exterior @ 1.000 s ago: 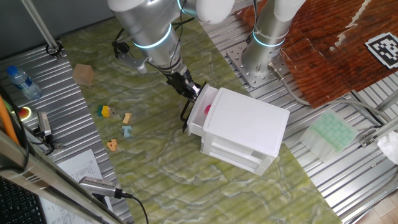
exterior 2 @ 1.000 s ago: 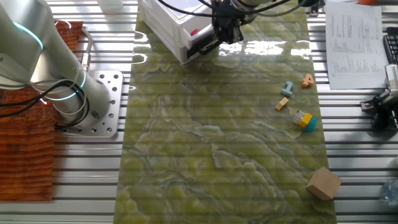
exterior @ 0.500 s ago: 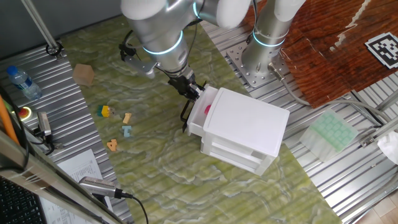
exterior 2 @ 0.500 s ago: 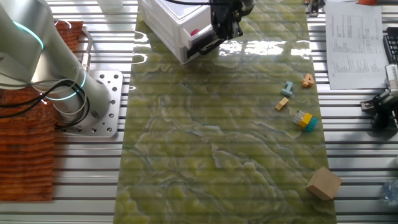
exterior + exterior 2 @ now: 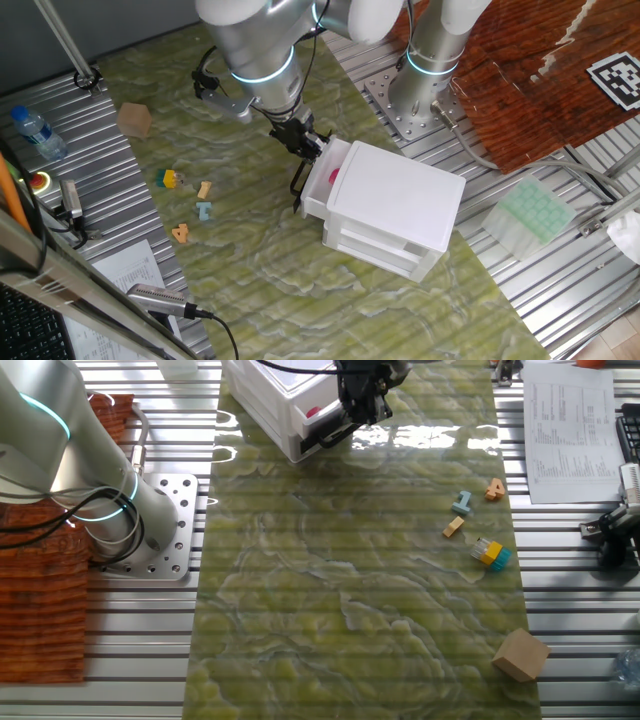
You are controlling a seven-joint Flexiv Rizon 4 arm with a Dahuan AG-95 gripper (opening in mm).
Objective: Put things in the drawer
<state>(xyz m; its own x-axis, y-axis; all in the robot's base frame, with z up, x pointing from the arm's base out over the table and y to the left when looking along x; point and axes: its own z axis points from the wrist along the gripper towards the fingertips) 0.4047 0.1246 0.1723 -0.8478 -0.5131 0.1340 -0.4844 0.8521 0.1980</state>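
The arm leans over the open drawer (image 5: pixel 322 180), end effector (image 5: pixel 303 141) grip unclear.

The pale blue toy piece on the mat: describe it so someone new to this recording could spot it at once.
Start at the white cabinet on the green mat, then look across the mat toward the printed papers, where four tiny pieces cluster. The pale blue piece lies between the tan piece and the orange piece, the only blue one there.

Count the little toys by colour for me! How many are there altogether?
Magenta-pink piece, in the drawer: 1
Yellow piece, on the mat: 1
Tan piece: 1
Pale blue piece: 1
Orange piece: 1
Total: 5
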